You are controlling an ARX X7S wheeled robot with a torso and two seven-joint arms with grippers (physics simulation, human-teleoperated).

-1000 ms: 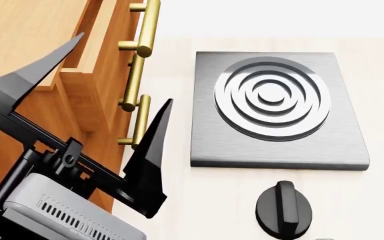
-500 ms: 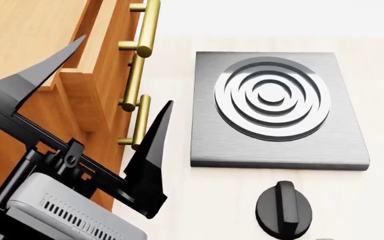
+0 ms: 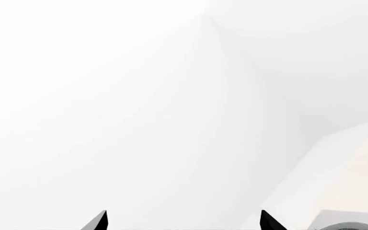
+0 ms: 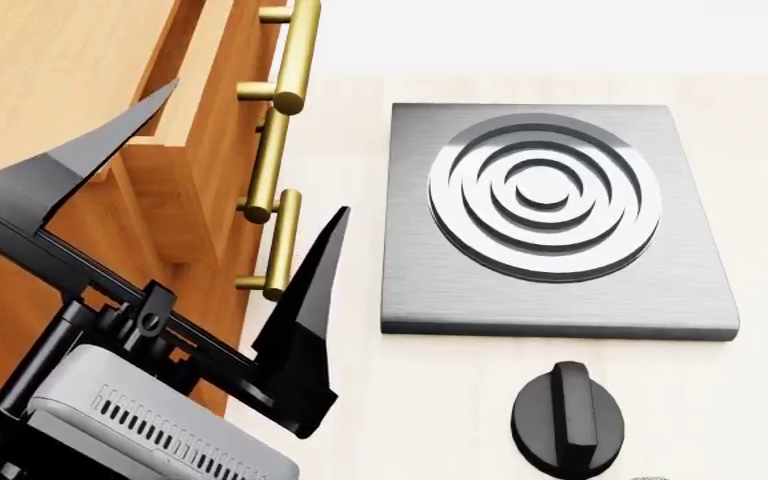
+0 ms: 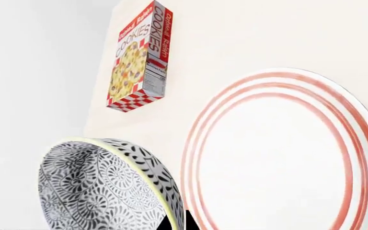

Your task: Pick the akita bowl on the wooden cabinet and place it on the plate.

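Observation:
In the right wrist view, the akita bowl (image 5: pixel 101 191), black-and-white patterned with a pale yellow rim, is held on edge. My right gripper (image 5: pixel 176 221) is shut on its rim, one fingertip inside the bowl and one outside. Just beside the bowl lies the plate (image 5: pixel 280 158), white with red rings. The head view shows the wooden cabinet (image 4: pixel 51 120) at the left, with my left gripper (image 4: pixel 257 150) open in front of its drawers and nothing between the fingers. My left gripper (image 3: pixel 184 218) faces blank white in its own wrist view. My right gripper is outside the head view.
A grey stove plate (image 4: pixel 558 220) with a ringed burner lies right of the cabinet, and a black knob (image 4: pixel 568 418) sits in front of it. Brass bar handles (image 4: pixel 284 60) stick out from the drawers. A cookies box (image 5: pixel 139 57) lies beyond the bowl.
My left gripper has shifted slightly to the right and down in the head view, still open. The stove plate and knob have not moved.

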